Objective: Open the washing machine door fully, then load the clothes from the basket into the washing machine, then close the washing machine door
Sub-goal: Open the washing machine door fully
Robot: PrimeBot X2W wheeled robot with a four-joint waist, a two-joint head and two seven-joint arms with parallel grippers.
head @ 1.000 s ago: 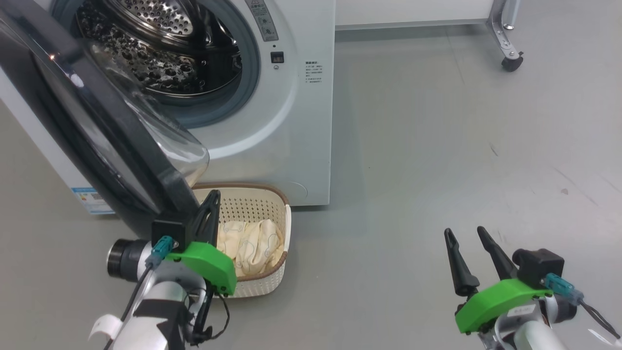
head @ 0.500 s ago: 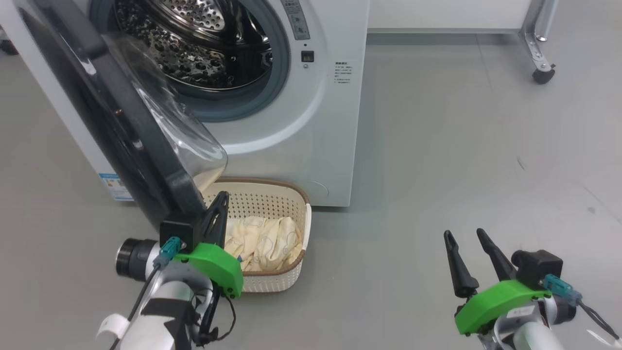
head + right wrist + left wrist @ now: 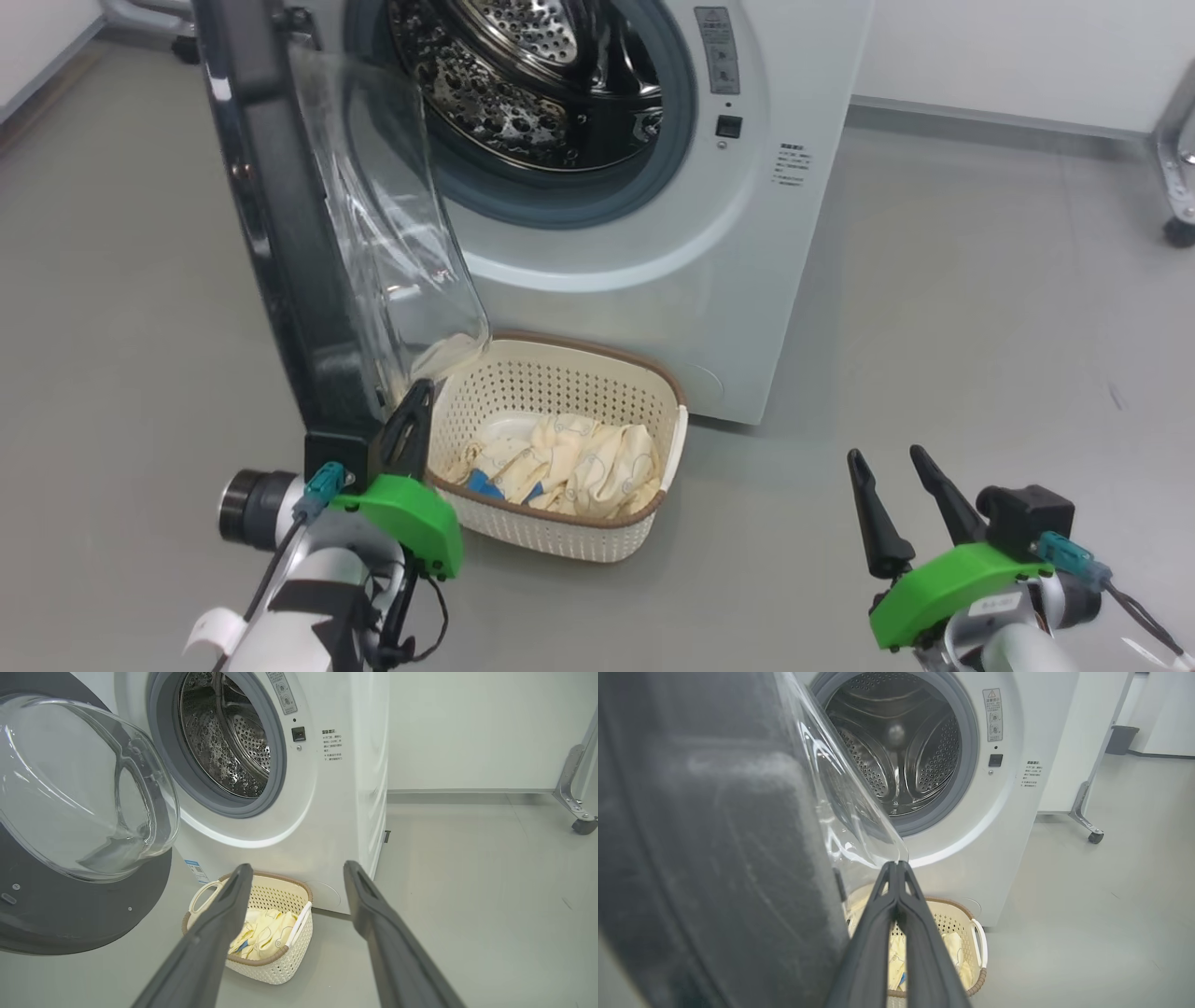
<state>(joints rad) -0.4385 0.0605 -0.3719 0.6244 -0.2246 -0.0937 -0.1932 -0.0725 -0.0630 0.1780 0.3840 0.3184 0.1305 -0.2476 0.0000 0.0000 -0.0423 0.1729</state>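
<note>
Washing machine door (image 3: 280,233) at the opening step, read from near to far. Left tool (image 3: 418,390), fingers pressed together with nothing between them, rises along the inner side of the door's lower black rim, its tips at the edge of the clear glass bowl (image 3: 84,788); it appears to bear on the door, though contact cannot be confirmed. Right tool (image 3: 885,455), jaws spread wide and empty, hangs over the bare floor (image 3: 934,327), well apart from everything else. Basket (image 3: 569,539) sits on the floor just beside the left tool, partly beneath the glass bowl and close to the front of the washing machine (image 3: 653,299); the clothes (image 3: 588,467) lie inside it. The door stands roughly square to the machine front, edge-on in the head view, leaving the steel drum (image 3: 532,93) exposed and empty. Judgement: the first step is in hand and unfinished, since the door looks able to swing further toward the robot's left; loading and closing are not begun. The next move calls for a sideways push by the closed left fingers on the rim rather than the glass, then an open tool brought down onto the clothes.
</note>
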